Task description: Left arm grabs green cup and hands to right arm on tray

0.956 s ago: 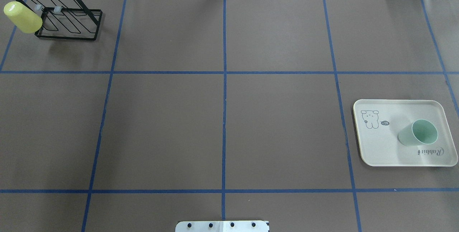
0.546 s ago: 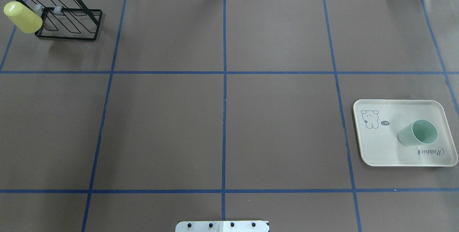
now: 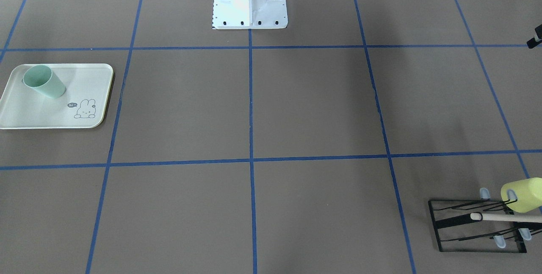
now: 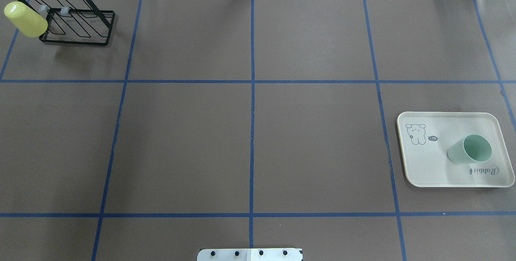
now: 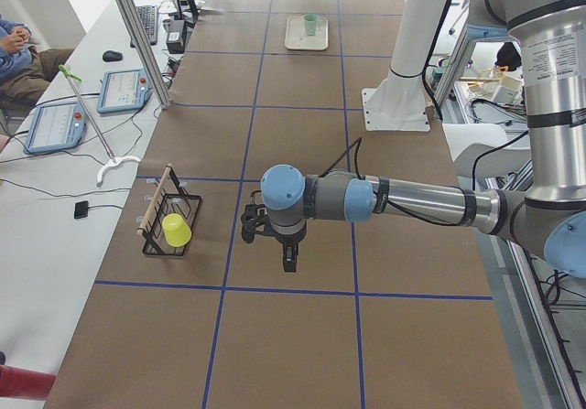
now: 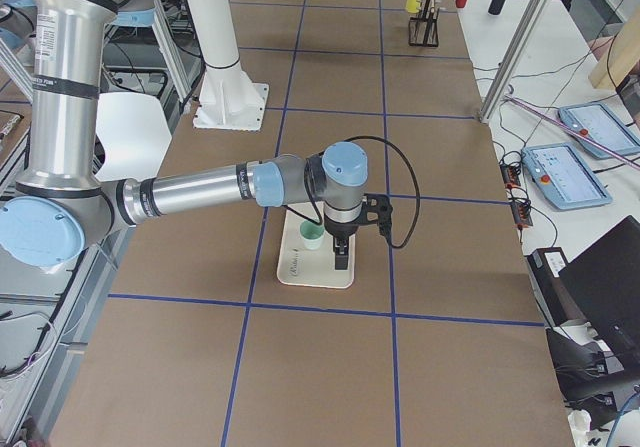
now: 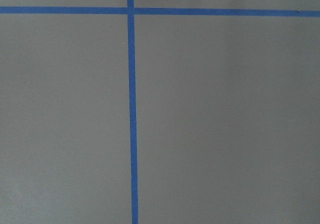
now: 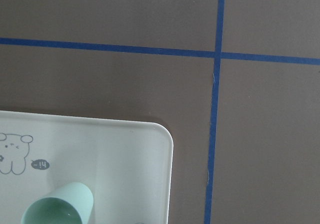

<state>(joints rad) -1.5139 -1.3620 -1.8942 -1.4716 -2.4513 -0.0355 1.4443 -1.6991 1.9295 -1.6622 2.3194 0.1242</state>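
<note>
The green cup [image 4: 471, 149] stands upright, mouth up, on the cream tray [image 4: 427, 168] at the table's right. It also shows in the front view [image 3: 43, 81] on the tray [image 3: 25, 113], and in the right wrist view [image 8: 60, 206] on the tray [image 8: 125, 154]. My right gripper [image 6: 341, 259] hangs above the tray [image 6: 300, 270], beside the cup [image 6: 312, 235] and apart from it. My left gripper [image 5: 289, 261] hangs over bare table near the rack. Both grippers show only in the side views, and both are open.
A yellow-green cup [image 4: 25, 19] hangs on a black wire rack [image 4: 76, 27] at the far left corner; both show in the front view too, cup [image 3: 523, 194] and rack [image 3: 474, 227]. The robot's white base [image 3: 250, 3] stands at the near middle edge. Blue tape lines grid the brown table.
</note>
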